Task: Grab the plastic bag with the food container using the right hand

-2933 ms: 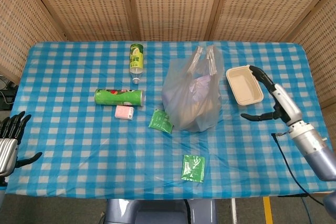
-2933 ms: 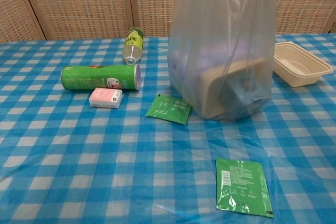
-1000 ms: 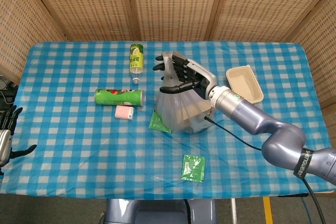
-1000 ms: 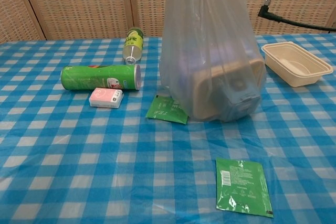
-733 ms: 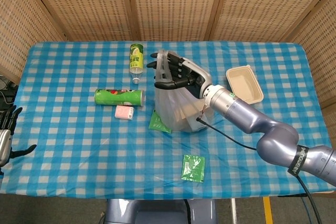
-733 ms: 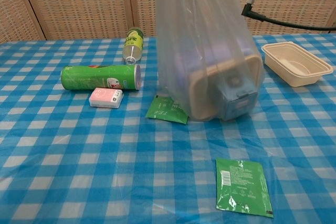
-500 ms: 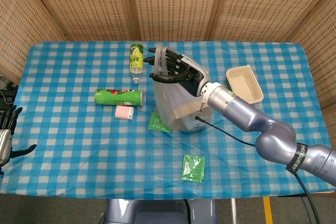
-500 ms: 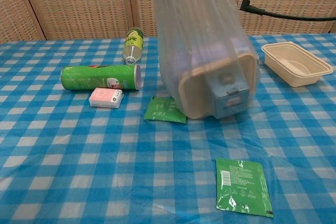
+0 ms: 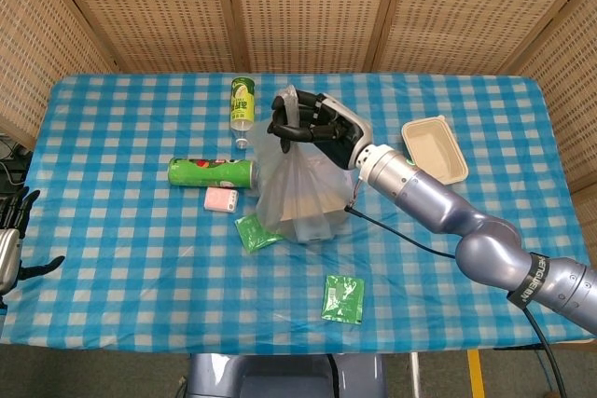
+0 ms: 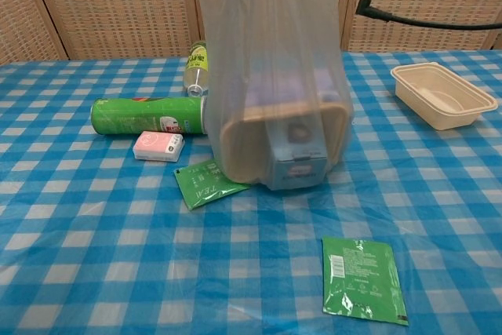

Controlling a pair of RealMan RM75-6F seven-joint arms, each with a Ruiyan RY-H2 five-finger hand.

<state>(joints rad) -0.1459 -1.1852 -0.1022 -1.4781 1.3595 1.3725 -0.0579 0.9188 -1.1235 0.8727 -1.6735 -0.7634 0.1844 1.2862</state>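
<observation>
A translucent plastic bag (image 9: 297, 188) (image 10: 271, 60) with a beige food container (image 10: 251, 143) and a blue box (image 10: 294, 158) inside hangs at the table's middle. My right hand (image 9: 312, 126) grips the bag's handles from the right, fingers curled around them. In the chest view the bag's bottom sits just above or on the cloth; the hand itself is out of that frame. My left hand (image 9: 11, 247) hangs at the far left table edge, fingers apart, holding nothing.
A green chip can (image 9: 212, 172), pink pack (image 9: 221, 199), green bottle (image 9: 242, 104) lie left of the bag. A green sachet (image 9: 250, 231) touches the bag's base; another sachet (image 9: 343, 299) lies nearer. An empty beige tray (image 9: 435, 149) sits right.
The bag has swung left and toward the chip can with my right hand gripping its handles. The green sachet under it slid left and turned. The left hand shifted slightly left.
</observation>
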